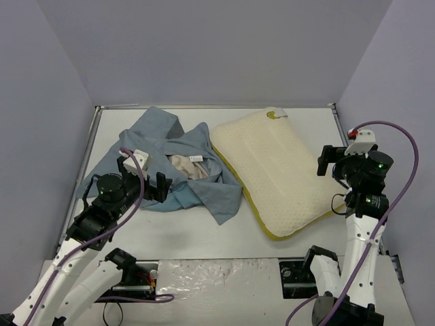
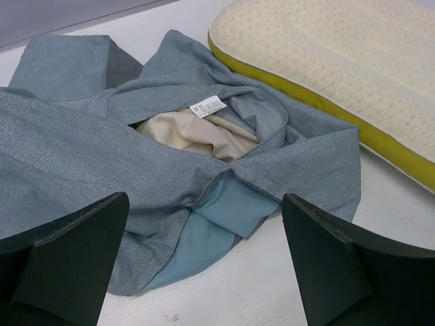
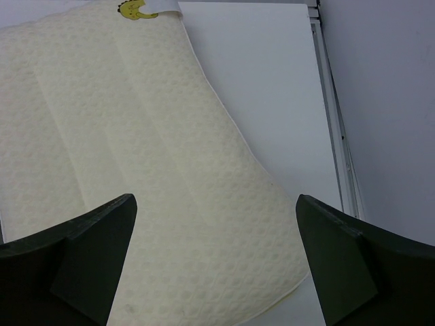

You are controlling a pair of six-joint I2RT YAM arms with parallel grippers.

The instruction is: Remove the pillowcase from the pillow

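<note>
Left gripper (image 1: pixel 144 178) is spread wide with nothing in it, hovering high above the near edge of the pillowcase (image 1: pixel 204 146). Right gripper (image 3: pixel 216 204) is the same deal: wide apart, empty, hanging above the right side of the pillow (image 1: pixel 279 170).

The pillow looks fully out. It's lying bare on the right half of the table (image 1: pixel 170 231), and the case is a crumpled grey-blue heap on the left with its cream inside showing. The two seem to touch along the pillow's left edge.

So I'd call the stripping step done. The next move probably just needs both arms backing off without snagging cloth.
</note>
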